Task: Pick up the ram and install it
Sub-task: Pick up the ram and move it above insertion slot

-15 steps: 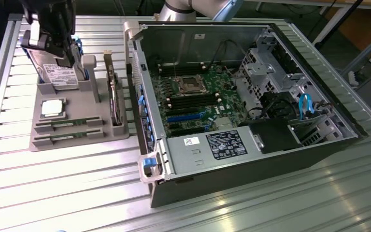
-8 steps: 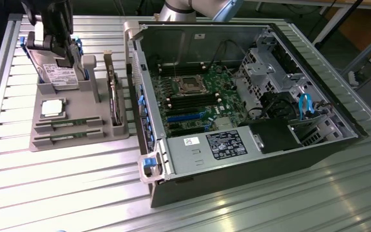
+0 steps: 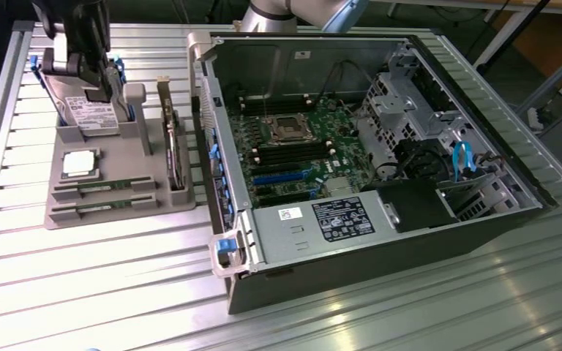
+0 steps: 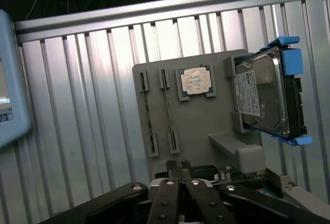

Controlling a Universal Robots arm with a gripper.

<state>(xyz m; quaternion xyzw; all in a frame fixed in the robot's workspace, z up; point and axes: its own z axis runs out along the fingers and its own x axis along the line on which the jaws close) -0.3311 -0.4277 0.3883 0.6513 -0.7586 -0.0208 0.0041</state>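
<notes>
Wrist view, ram in tray, grpr shut

Ribbed metal table, bright glare, dark surroundings

The arm reaches over with its wrist pointing downward, jaws closed tip to tip.

robotics lab, slatted aluminium workbench; opened computer case, grey parts holder
</notes>
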